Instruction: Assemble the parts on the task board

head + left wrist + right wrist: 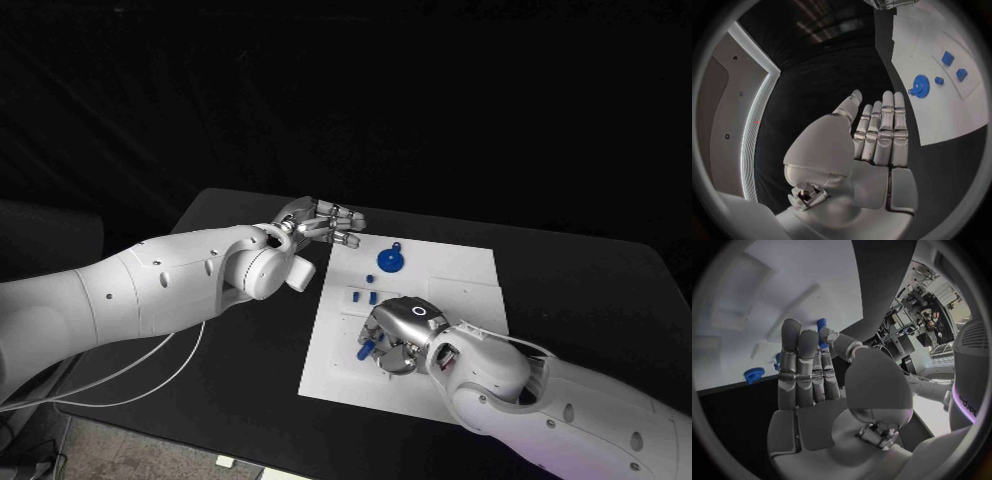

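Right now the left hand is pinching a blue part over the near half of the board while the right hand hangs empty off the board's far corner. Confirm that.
The hands are swapped. In the head view it is the right hand that pinches a blue part over the near half of the task board; the right wrist view shows the part at its fingertips. The left hand hangs empty off the board's far corner.

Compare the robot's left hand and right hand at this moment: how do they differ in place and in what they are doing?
The left hand hangs over the black table beside the task board; the right hand is over the board itself. The left hand holds nothing, with straight fingers; the right hand pinches a small blue part between thumb and finger. Both are silver hands on white arms.
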Motion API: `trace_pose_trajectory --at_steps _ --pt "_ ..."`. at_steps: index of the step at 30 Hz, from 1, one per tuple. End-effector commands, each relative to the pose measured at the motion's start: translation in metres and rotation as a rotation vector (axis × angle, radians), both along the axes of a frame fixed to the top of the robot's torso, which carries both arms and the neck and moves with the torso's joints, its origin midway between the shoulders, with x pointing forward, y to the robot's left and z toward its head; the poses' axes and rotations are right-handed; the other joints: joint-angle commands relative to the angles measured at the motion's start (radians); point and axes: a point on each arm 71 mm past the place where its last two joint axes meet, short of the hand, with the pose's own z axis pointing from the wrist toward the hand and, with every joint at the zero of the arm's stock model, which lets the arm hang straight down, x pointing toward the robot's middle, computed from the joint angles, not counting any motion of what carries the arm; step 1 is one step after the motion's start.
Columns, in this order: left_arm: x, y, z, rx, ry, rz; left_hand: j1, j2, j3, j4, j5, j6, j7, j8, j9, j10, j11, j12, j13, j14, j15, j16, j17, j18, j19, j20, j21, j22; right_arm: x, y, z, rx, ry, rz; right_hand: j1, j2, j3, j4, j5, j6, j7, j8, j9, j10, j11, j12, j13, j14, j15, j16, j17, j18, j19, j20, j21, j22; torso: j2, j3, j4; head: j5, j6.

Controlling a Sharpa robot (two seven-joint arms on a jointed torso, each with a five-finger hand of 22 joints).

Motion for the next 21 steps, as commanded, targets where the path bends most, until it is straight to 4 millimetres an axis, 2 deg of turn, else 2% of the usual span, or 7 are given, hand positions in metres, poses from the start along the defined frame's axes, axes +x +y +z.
trace_pose_trajectory --at_steps 1,6,9,10,14,21 --pt "-0.0005 -0.0027 0.0007 -0.007 -0.002 -0.018 0.0 -0.002 0.0 0.008 0.001 -0.01 -0.001 -0.001 0.0 -0.005 0.003 -0.003 -0.001 -0.003 0.005 0.003 0.001 -0.013 0.0 0.003 -0.008 -0.003 -0.0006 0.0015 -0.0011 -0.016 0.011 0.009 0.002 0.004 0.002 0.002 -0.002 0.009 0.001 0.007 0.001 0.003 0.002 0.003 0.002 0.001 -0.005 0.003 0.002 0.01 0.028 -0.009 0.0 0.001 0.0 -0.0006 0.0005 -0.002 -0.002" --pt "-0.0003 -0.0033 0.0007 -0.007 -0.002 -0.019 0.0 -0.002 0.0 0.009 0.001 -0.01 -0.001 -0.001 0.0 -0.005 0.003 -0.003 -0.001 -0.003 0.005 0.003 0.001 -0.013 0.001 0.003 -0.009 -0.005 -0.0009 0.0035 -0.0025 -0.022 0.025 0.019 0.003 0.004 -0.006 0.001 0.005 0.007 0.002 0.007 0.001 0.0 0.002 0.003 0.001 0.0 -0.004 0.001 0.001 0.009 0.026 -0.008 -0.003 0.004 0.0 -0.0015 0.0013 -0.002 -0.004" --pt "-0.0002 -0.0033 0.0006 -0.007 -0.002 -0.019 0.0 -0.002 0.0 0.009 0.001 -0.01 -0.001 -0.001 0.0 -0.005 0.003 -0.003 -0.001 -0.003 0.005 0.003 0.001 -0.013 0.001 0.003 -0.009 -0.005 -0.001 0.0044 -0.0037 -0.025 0.031 0.022 0.003 -0.001 -0.02 -0.003 0.026 0.007 0.002 0.007 0.0 -0.001 0.003 0.003 0.002 -0.002 -0.004 0.0 0.0 0.009 0.026 -0.008 -0.004 0.007 0.0 -0.0013 0.0011 -0.001 -0.006" --pt "-0.0002 -0.0032 0.0006 -0.007 -0.002 -0.019 0.0 -0.002 0.0 0.009 0.001 -0.01 -0.001 -0.001 0.0 -0.005 0.003 -0.003 -0.001 -0.003 0.005 0.003 0.001 -0.013 0.001 0.003 -0.009 -0.005 -0.0014 0.0049 -0.0045 -0.026 0.033 0.023 0.003 0.0 -0.033 -0.003 0.038 0.006 0.002 0.007 0.0 -0.002 0.003 0.003 0.002 -0.002 -0.004 -0.001 0.0 0.009 0.025 -0.008 -0.005 0.008 0.0 -0.0012 0.001 -0.001 -0.007" --pt "-0.0001 -0.0032 0.0006 -0.005 -0.002 -0.018 -0.001 -0.002 -0.001 0.011 0.001 -0.01 -0.001 -0.001 0.0 -0.005 0.003 -0.003 -0.001 -0.003 0.005 0.003 0.001 -0.013 0.001 0.003 -0.01 -0.006 -0.0026 0.0057 -0.0064 -0.028 0.039 0.026 0.005 0.001 -0.055 -0.008 0.044 0.0 0.004 0.007 0.0 -0.009 0.004 0.003 0.001 -0.002 -0.001 -0.001 0.0 0.009 0.025 -0.006 -0.009 0.011 0.0 -0.0012 0.0015 0.0 -0.008" --pt "-0.0002 -0.0038 0.0007 -0.004 -0.004 -0.02 -0.003 0.0 -0.002 0.016 0.001 -0.01 -0.001 -0.001 0.0 -0.005 0.003 -0.002 -0.001 -0.003 0.005 0.003 0.001 -0.013 0.002 0.003 -0.011 -0.008 -0.0048 0.0079 -0.008 -0.022 0.05 0.035 -0.008 0.0 -0.123 0.006 0.081 -0.026 0.009 0.006 -0.002 -0.042 0.012 0.002 0.0 -0.002 0.006 -0.001 -0.002 0.006 0.026 0.0 -0.023 0.004 0.0 -0.0003 0.0 0.001 -0.015"
